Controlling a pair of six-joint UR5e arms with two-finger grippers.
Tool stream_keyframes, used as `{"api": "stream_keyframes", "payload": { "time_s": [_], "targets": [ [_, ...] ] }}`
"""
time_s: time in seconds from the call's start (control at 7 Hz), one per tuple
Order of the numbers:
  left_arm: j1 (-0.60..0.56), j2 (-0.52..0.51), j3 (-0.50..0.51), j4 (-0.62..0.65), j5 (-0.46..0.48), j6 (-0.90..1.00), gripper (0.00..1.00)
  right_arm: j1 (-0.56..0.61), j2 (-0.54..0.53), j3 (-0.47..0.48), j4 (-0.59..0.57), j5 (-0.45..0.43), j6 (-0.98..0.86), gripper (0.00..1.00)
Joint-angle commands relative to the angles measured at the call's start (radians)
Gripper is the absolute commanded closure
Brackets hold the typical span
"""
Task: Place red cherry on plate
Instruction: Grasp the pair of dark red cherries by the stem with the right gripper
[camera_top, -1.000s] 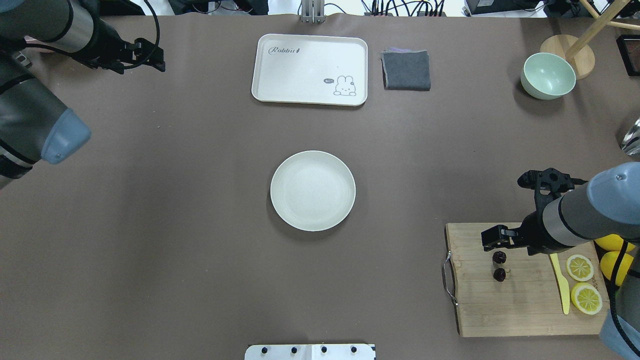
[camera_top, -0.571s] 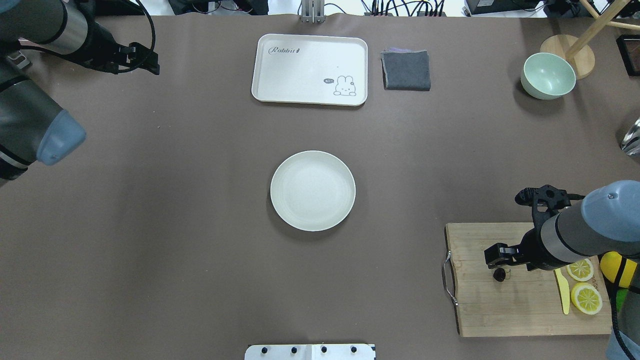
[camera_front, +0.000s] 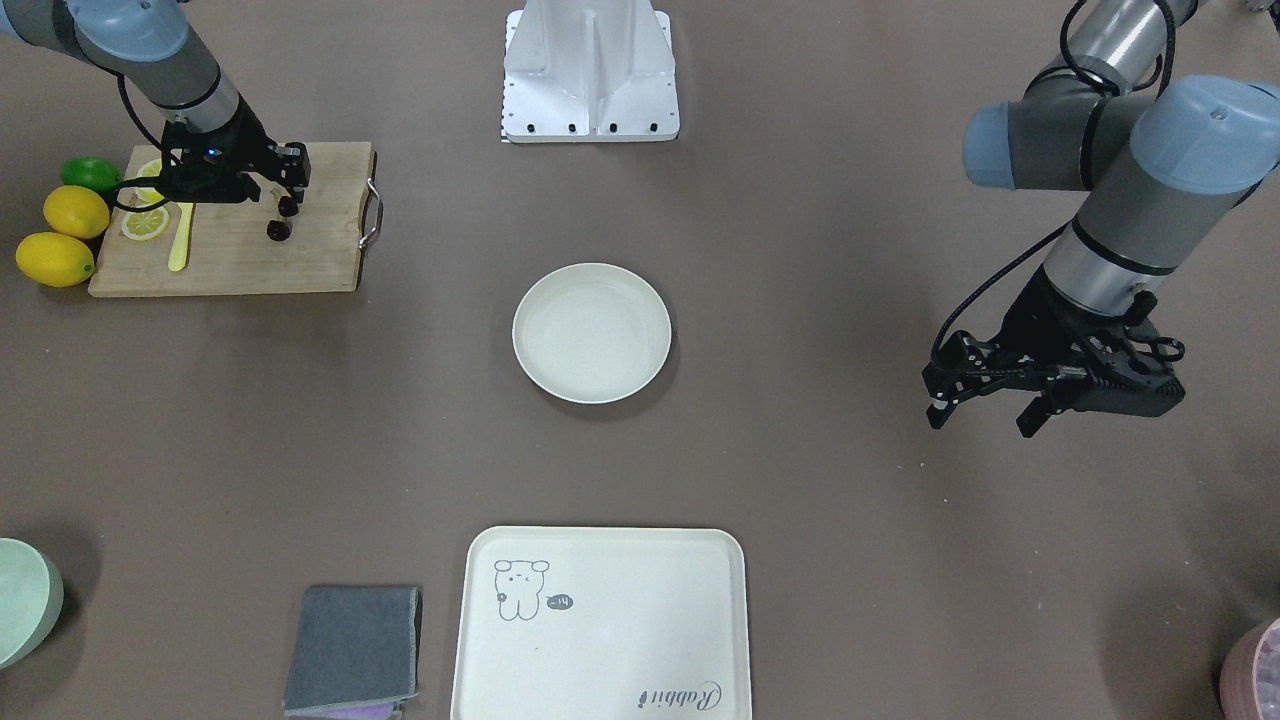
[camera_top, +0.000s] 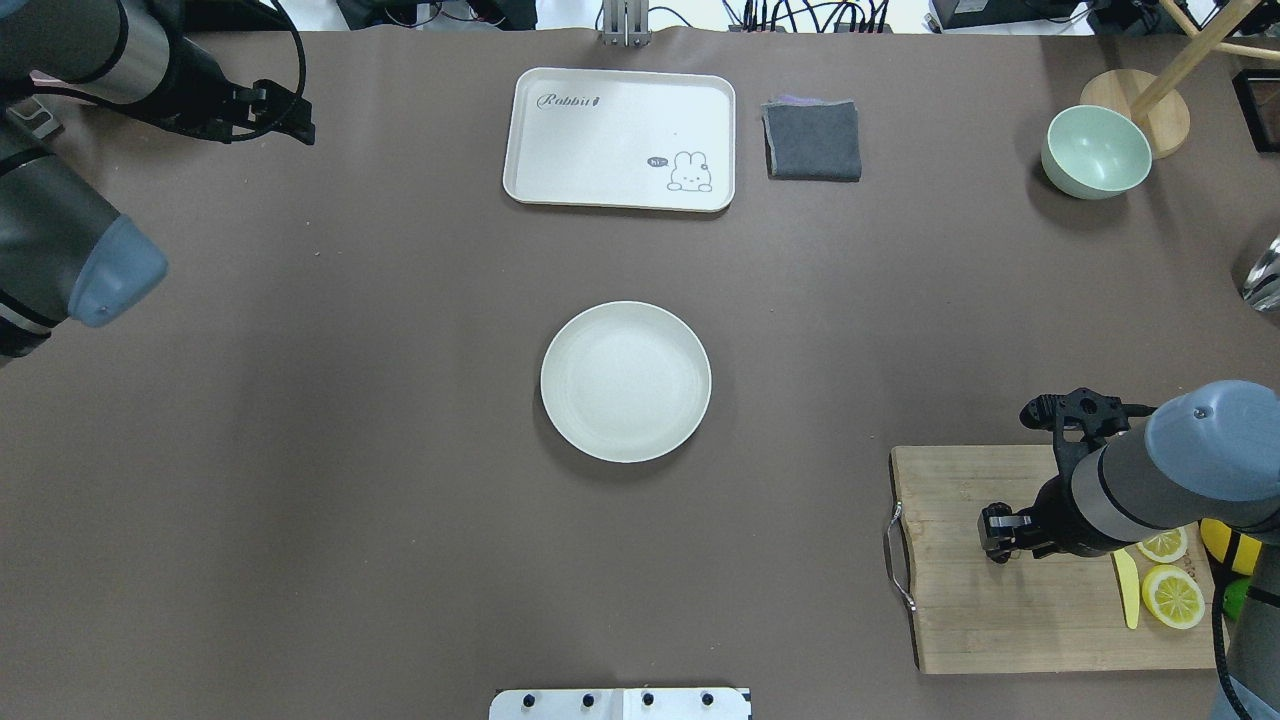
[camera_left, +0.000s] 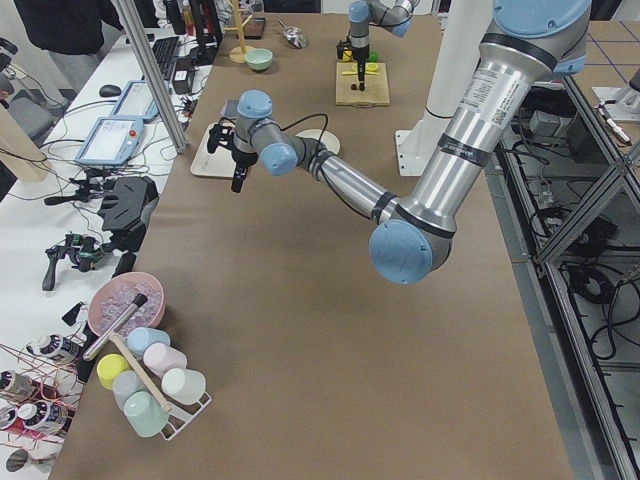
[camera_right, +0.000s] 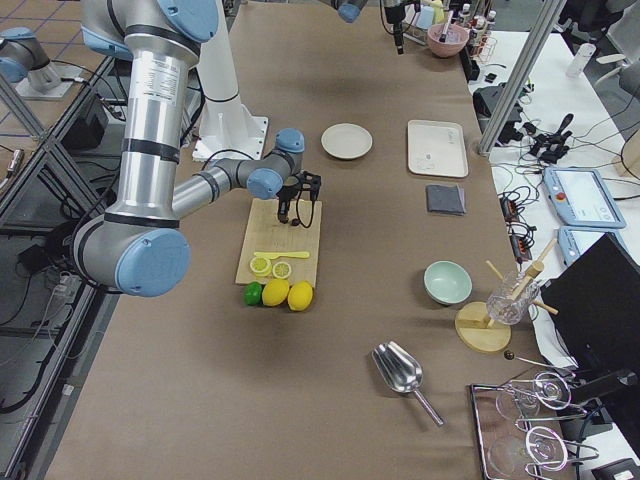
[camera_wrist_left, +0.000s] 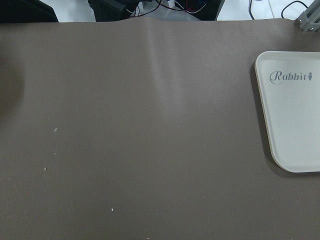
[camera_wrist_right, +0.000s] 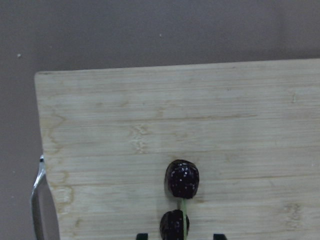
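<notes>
The red cherry (camera_wrist_right: 182, 179) is a pair of dark fruits on one thin stem, lying on the wooden cutting board (camera_top: 950, 620); it also shows in the front view (camera_front: 278, 229). My right gripper (camera_wrist_right: 180, 236) hangs open just over it, one fingertip on each side of the nearer fruit. From overhead the right gripper (camera_top: 998, 540) hides the cherry. The cream plate (camera_top: 625, 381) sits empty mid-table, well to the left of the board. My left gripper (camera_front: 985, 410) hovers open and empty over bare table at the far left.
Lemon slices (camera_top: 1172, 595) and a yellow knife (camera_top: 1125, 590) share the board, with whole lemons (camera_front: 55, 258) beside it. At the far side lie a rabbit tray (camera_top: 620, 138), a grey cloth (camera_top: 812, 140) and a pale green bowl (camera_top: 1095, 150).
My right gripper has slid toward the table's near edge and down over the cherry, now covering it from overhead. The left arm has pulled back slightly.
</notes>
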Motion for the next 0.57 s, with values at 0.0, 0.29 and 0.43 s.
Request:
{"api": "stream_keyframes", "payload": {
  "time_s": [0.0, 0.29, 0.43],
  "targets": [
    [-0.014, 0.0, -0.004, 0.001, -0.003, 0.0, 0.02, -0.003, 0.001, -0.004, 0.0, -0.002, -0.001, 1.0],
    [-0.049, 0.026, -0.01, -0.001, -0.01, 0.002, 0.02, 0.029, 0.008, 0.031, -0.002, 0.002, -0.001, 1.0],
    [-0.055, 0.026, -0.009, 0.0, -0.009, 0.005, 0.02, 0.084, 0.011, 0.062, -0.012, 0.027, -0.006, 1.0]
  ]
}}
